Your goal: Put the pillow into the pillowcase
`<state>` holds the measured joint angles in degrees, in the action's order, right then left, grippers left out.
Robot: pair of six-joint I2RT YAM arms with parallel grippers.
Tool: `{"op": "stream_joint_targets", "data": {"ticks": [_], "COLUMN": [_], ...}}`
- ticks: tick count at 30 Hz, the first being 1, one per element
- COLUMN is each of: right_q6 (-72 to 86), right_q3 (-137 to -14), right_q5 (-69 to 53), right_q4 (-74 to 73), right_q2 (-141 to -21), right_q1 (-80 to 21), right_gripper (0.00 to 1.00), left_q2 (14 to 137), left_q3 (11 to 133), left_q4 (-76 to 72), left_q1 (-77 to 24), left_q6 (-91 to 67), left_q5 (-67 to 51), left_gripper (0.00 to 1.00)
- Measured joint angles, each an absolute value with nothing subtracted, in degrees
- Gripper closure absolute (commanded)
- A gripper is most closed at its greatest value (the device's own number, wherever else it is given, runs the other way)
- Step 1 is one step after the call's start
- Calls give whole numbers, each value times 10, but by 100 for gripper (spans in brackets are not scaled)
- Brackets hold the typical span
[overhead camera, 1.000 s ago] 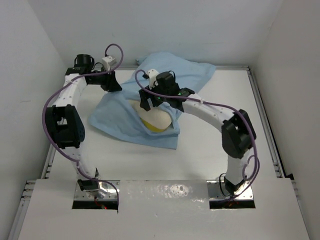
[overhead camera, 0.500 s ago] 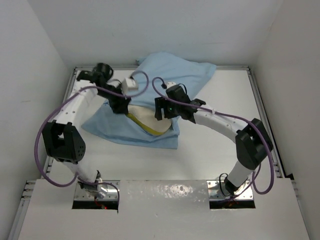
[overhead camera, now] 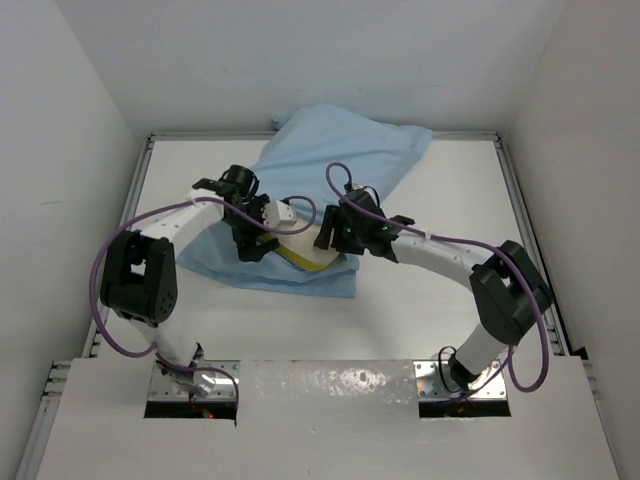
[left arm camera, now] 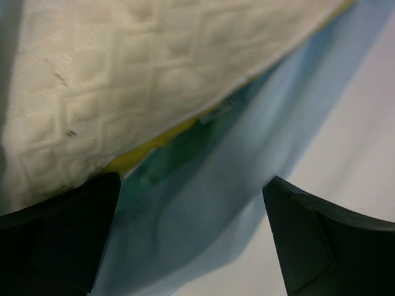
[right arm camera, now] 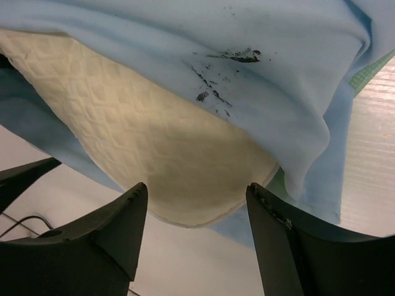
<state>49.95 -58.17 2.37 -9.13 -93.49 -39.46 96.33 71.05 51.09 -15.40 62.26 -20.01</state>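
Two robot arms reach in from the near edge of a white table (overhead camera: 470, 180) and meet at its middle, over a large light blue pillowcase (overhead camera: 340, 160) lying with one end toward the far wall and its mouth toward the arms. Most of the cream pillow (overhead camera: 298, 245) appears to be inside it; only the near end pokes out of the mouth, showing quilted fabric and a strip of yellow edging. The left gripper (overhead camera: 255, 240) sits just to the left of that exposed end, its fingers spread wide and holding nothing. Its wrist camera looks between them at the pillow's corner, a small white tag, and blue cloth with a glimpse of sea-green lining underneath. The right gripper (overhead camera: 328, 235) is just to the right of the exposed end. Its fingers also stand apart, framing the rounded pillow end without visibly pinching it, while the upper blue layer drapes over the pillow above. The pillow looks bulky but light, springy rather than rigid, with a textured cover likely to drag against cloth. The case looks thin and limp, probably slick on its shiny side, so it is apt to bunch or slip from a loose pinch. The best hold is probably the hem of the mouth on either side of the pillow, one layer per gripper, drawn toward the near edge over the exposed end.
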Motion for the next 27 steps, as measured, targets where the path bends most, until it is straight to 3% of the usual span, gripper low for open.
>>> {"op": "stream_joint_targets", "data": {"ticks": [2,5,6,7,8,10,11,12,13,19,27], "right_q6": [514,527,530,535,540,548,553,556,559,592,606], "right_q3": [-582,-584,-587,-591,-595,-606,-615,-625,-643,-764,-790], "right_q5": [21,14,13,11,9,5,-2,-6,-17,-67,0], "right_q4": [-81,-70,-69,-69,-69,-69,-70,-70,-72,-47,78], "right_q2": [-944,-965,-974,-985,-994,-1014,-1027,-1037,-1055,-1148,-1166], "right_q1": [-395,-395,-395,-395,-395,-395,-394,-394,-394,-392,-397], "right_gripper": [36,35,34,34,34,46,57,93,100,100,100], "left_q2": [963,965,967,968,969,969,969,969,970,958,941], "left_q3": [694,654,639,623,612,593,595,603,622,792,802], "left_q4": [470,410,392,373,362,352,358,367,389,510,644], "left_q1": [-157,-158,-158,-158,-158,-155,-152,-151,-148,-138,-133], "left_q6": [611,601,595,590,593,583,578,576,572,613,745], "left_q5": [-184,-149,-139,-128,-121,-112,-121,-132,-155,-295,-365], "left_gripper": [13,49,82,99,100,100,100,100,100,100,100]}}
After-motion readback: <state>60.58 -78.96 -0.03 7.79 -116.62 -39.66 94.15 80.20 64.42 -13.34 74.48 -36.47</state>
